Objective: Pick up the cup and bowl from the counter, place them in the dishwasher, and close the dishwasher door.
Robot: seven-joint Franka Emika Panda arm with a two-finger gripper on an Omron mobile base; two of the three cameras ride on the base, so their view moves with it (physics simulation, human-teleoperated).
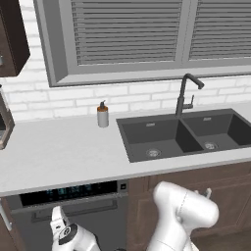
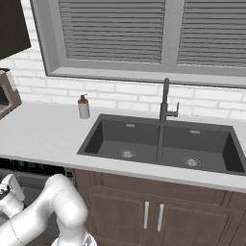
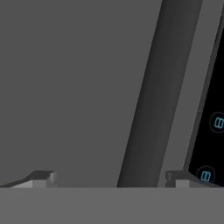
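The dishwasher sits under the counter, its black control strip with blue lights facing out. Below the strip, the dark grey dishwasher door stands upright with its bar handle across the top. My gripper hangs low right in front of that door. In the hand view the gripper is open, nothing between its fingertips, facing the door panel, with the handle and control strip close by. The cup and the bowl are out of view.
A grey soap dispenser stands on the counter by the dark double sink and its black faucet. Brown cabinets adjoin the dishwasher on the right. A small appliance sits at the counter's far left.
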